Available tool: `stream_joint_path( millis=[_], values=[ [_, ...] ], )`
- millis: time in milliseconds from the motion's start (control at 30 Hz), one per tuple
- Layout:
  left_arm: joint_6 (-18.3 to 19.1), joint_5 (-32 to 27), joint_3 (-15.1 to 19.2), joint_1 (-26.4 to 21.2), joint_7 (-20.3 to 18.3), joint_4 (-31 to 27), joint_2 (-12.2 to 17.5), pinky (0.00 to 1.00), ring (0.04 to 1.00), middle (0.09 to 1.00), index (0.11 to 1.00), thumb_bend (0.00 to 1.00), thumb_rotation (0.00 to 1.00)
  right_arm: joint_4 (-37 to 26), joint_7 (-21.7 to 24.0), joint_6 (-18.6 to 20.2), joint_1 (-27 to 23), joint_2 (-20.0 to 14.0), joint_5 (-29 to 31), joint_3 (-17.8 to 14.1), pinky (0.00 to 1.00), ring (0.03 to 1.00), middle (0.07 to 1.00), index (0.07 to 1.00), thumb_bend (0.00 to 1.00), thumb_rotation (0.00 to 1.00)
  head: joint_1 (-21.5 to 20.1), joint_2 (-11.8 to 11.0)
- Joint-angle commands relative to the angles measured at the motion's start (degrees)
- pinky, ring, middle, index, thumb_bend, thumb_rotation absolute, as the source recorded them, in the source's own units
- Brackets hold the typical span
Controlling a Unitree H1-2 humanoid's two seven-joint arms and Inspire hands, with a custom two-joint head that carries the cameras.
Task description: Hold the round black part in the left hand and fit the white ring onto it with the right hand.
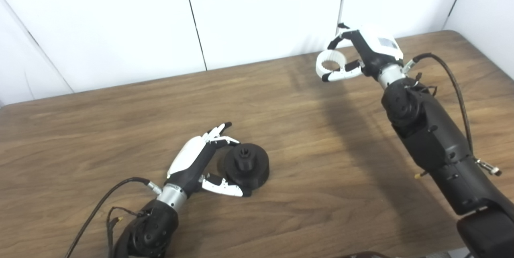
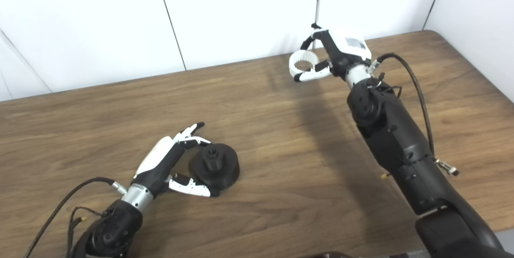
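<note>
The round black part (image 1: 247,165) sits on the wooden table (image 1: 321,137), with a toothed hub standing up from its centre. My left hand (image 1: 200,157) lies open beside it on the left, fingers spread along its upper edge and thumb along its lower edge, not closed on it. My right hand (image 1: 367,55) is raised at the far right of the table and is shut on the white ring (image 1: 331,63), held between fingers and thumb with its opening facing up. The ring is well away from the black part, up and to the right.
White wall panels (image 1: 261,13) stand behind the table's far edge. The table's right corner (image 1: 461,33) is near my right hand. Cables run along both forearms (image 1: 453,85).
</note>
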Motion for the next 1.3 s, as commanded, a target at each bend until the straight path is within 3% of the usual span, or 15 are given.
stream_joint_path(
  millis=[0,200,533,600,667,1267],
  values=[
    [-0.04,0.28,0.42,-1.97,0.57,-0.72,0.09,1.0,1.0,1.0,0.595,0.98,0.32,-2.65,-0.32,-0.62,-3.24,-1.06,-0.16,-1.14,0.93,0.898,0.903,0.598,0.69,0.3,1.47,0.19],
    [0.85,1.78,-0.36,-2.38,0.51,-0.92,-0.84,1.0,1.0,1.0,0.602,0.98,0.34,-3.61,0.02,-1.61,-2.47,-1.6,0.23,-1.53,0.91,0.897,0.9,0.592,0.69,0.27,6.36,0.83],
    [1.88,2.06,-0.16,-2.22,0.53,-1.77,-1.72,1.0,1.0,1.0,0.596,0.98,0.33,-5.86,0.06,-2.18,-0.78,-0.82,1.21,-2.33,0.94,0.888,0.891,0.586,0.73,0.22,6.39,1.11],
    [1.67,2.14,-0.2,-2.28,0.67,-1.54,-1.74,1.0,1.0,1.0,0.596,0.99,0.34,-7.06,0.21,-2.34,-0.14,-0.55,1.86,-2.56,0.95,0.894,0.897,0.518,0.57,0.17,6.42,1.22],
    [1.59,2.18,-0.24,-2.32,0.67,-1.32,-1.77,1.0,1.0,1.0,0.598,0.99,0.35,-8.55,0.6,-2.26,0.55,-0.36,2.35,-2.72,0.96,0.896,0.9,0.5,0.53,0.16,6.35,1.3],
    [1.73,2.47,-0.18,-2.61,0.97,-1.1,-1.91,1.0,1.0,1.0,0.598,0.98,0.33,-26.28,3.53,-3.44,10.52,2.74,2.61,-1.85,0.86,0.856,0.882,0.494,0.52,0.15,6.23,1.45]
  ],
)
